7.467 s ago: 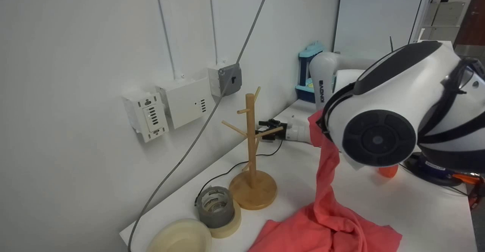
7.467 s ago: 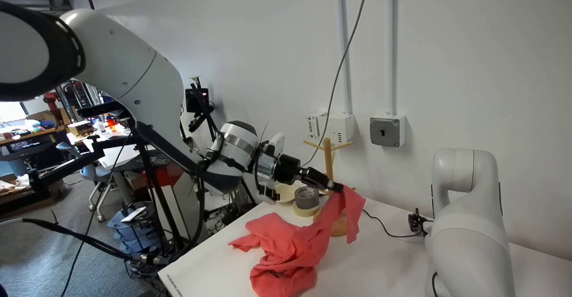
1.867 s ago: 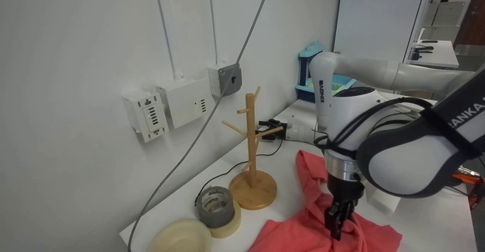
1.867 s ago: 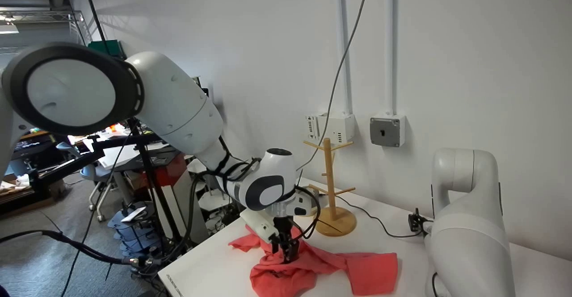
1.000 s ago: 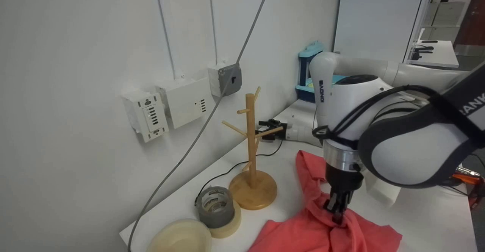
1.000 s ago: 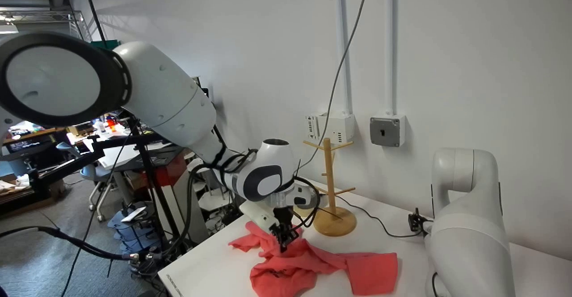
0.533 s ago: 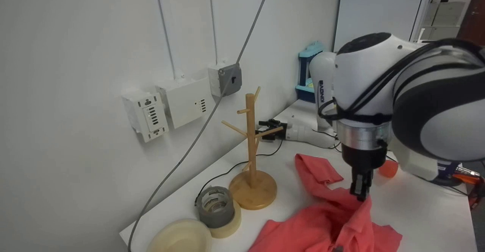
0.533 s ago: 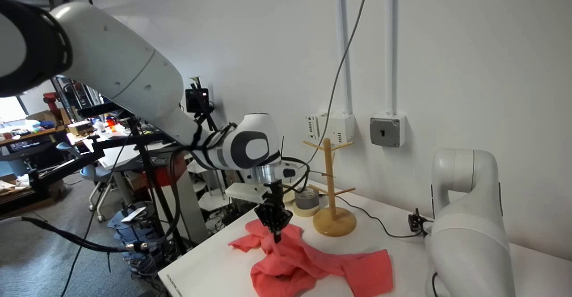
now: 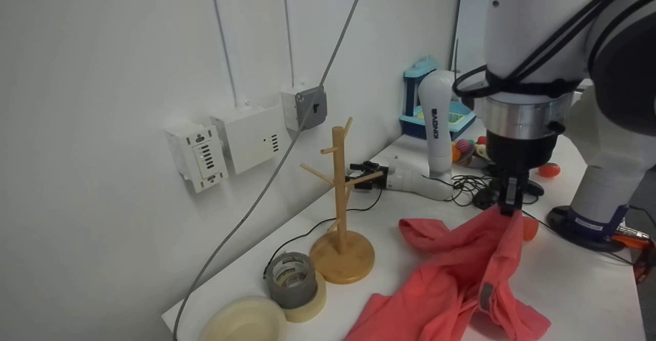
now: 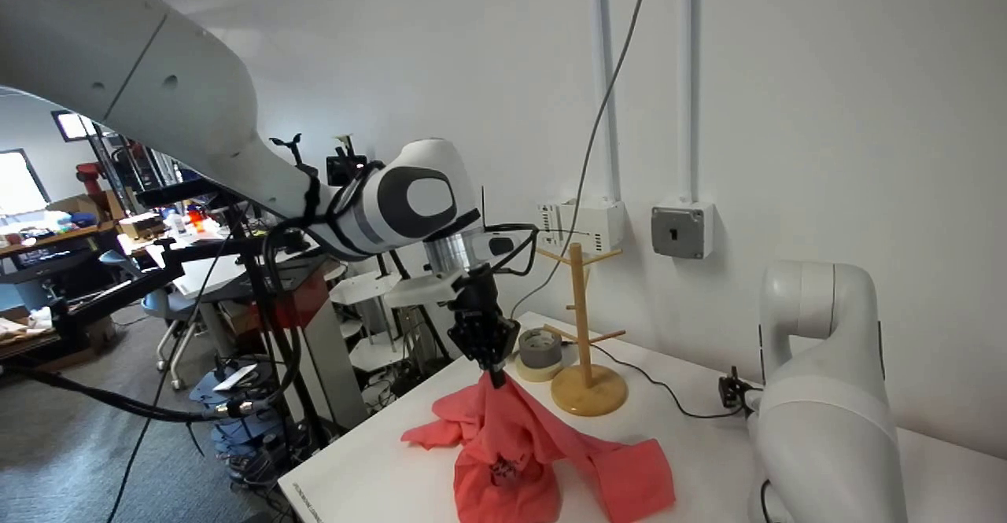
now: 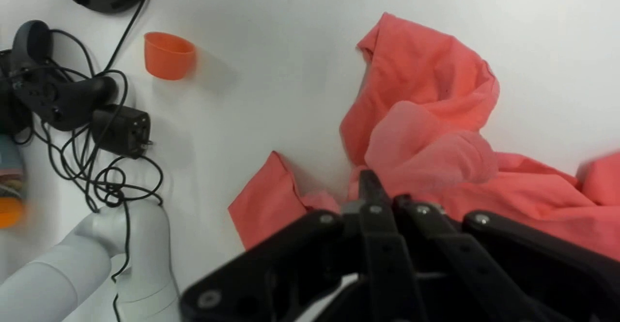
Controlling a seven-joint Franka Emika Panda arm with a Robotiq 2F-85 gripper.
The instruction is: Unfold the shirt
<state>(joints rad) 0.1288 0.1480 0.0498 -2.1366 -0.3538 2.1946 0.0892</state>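
The coral shirt [image 9: 435,295] is laid in crumpled folds on the bench [image 9: 584,289], one part held up in a peak by the hand [image 9: 510,209], whose fingers are pressed together on it. In an exterior view, a wooden stand [image 9: 340,202] is seen at the shirt's ten o'clock; in the wrist view, an orange cup [image 11: 169,58] is seen at the hand's ten o'clock.

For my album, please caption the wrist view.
Closed jaws hold up part of a crumpled coral shirt; an orange cup rests on the table.
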